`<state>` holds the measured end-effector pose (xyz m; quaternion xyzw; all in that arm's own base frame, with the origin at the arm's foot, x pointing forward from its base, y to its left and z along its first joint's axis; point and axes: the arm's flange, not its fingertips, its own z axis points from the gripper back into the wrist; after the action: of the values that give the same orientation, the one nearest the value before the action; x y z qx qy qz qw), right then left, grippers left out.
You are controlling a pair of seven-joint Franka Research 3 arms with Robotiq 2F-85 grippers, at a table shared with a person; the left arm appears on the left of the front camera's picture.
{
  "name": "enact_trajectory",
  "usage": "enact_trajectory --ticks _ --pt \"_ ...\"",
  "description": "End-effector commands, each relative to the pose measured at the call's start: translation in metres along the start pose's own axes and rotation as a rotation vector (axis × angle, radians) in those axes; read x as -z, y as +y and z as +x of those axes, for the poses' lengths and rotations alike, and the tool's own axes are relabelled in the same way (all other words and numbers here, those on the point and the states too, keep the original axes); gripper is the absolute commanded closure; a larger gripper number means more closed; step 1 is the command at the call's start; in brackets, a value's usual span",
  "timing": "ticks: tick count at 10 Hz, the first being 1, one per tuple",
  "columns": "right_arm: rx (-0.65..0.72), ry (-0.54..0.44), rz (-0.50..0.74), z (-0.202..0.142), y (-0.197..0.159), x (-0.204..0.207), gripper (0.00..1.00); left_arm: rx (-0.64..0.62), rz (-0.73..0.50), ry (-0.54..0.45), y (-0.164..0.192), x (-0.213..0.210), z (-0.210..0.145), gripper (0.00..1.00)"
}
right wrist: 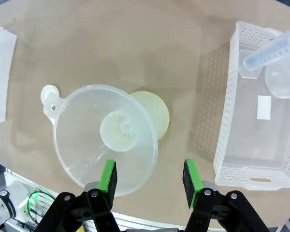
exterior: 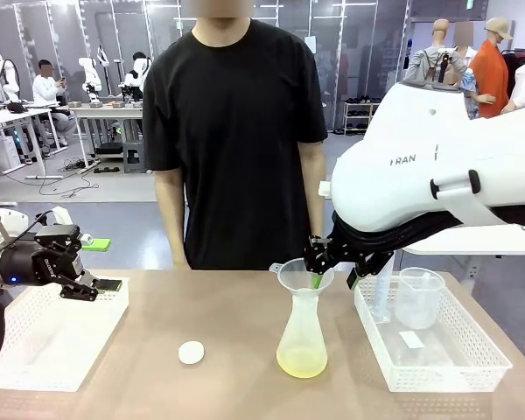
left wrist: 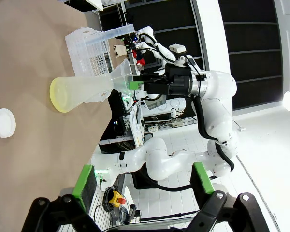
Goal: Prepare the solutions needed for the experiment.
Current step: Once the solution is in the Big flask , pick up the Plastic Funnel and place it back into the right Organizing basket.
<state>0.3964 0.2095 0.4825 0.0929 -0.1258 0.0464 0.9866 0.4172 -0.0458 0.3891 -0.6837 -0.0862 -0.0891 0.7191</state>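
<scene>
On the tabletop [exterior: 236,315], a white perforated basket [exterior: 446,376] lies just beside our right tool [right wrist: 149,176]. Below that tool stands the conical flask [exterior: 302,337], a clear funnel [right wrist: 87,130] in its neck; the tool's jaws stand partly apart, straddling the funnel's rim without pinching it. The pale yellow solution [exterior: 302,360] pools in the flask's bottom. Our left tool [left wrist: 144,176], wide and empty, hovers well apart, the white cap [exterior: 191,352] between it and the flask.

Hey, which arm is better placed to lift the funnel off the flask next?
Probably the right. The right gripper is already at the funnel rim atop the flask, fingers apart. The left gripper hangs open over the left tray, well away from it.
</scene>
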Motion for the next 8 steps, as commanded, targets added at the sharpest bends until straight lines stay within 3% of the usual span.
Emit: enact_trajectory --ticks 1,4,8 --pt "0.049 -0.014 -0.011 0.0115 0.0094 0.0097 0.3 0.003 -0.012 -0.012 -0.0026 0.0013 0.0013 0.0" --pt "0.08 -0.009 -0.005 0.0167 0.0117 0.0153 0.34 0.003 -0.012 -0.012 -0.0026 0.0013 0.0013 0.0" --pt "0.088 -0.019 0.003 0.0193 0.0144 0.0146 0.71 0.003 -0.012 -0.012 -0.0026 0.0013 0.0013 0.0"
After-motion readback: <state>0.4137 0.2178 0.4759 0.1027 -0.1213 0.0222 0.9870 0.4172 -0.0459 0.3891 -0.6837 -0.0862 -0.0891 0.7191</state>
